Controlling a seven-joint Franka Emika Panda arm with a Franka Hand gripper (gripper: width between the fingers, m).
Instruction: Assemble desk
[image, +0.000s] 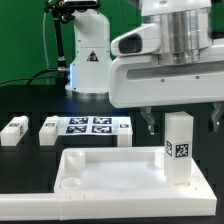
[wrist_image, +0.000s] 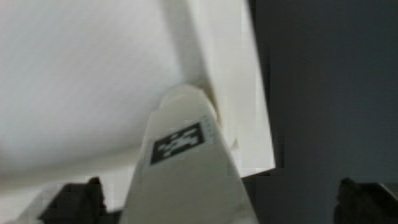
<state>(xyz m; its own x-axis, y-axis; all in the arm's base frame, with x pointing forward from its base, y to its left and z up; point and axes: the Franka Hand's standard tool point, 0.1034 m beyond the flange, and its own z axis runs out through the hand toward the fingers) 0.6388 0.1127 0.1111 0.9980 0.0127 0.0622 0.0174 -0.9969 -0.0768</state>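
The white desk panel (image: 110, 175) lies at the front, with a raised rim and round corner sockets. One white tagged leg (image: 178, 150) stands upright in the panel's corner on the exterior view's right. My gripper (image: 182, 120) is open just above that leg, one finger on each side, touching nothing. In the wrist view the leg (wrist_image: 178, 160) rises between the dark fingertips (wrist_image: 80, 203) over the panel (wrist_image: 98, 80), and the gripper (wrist_image: 222, 205) stands wide. Two more legs (image: 12, 130) (image: 47, 128) lie on the table on the exterior view's left.
The marker board (image: 92, 127) lies flat behind the panel. The arm's white base (image: 88, 60) stands at the back. The table surface is black.
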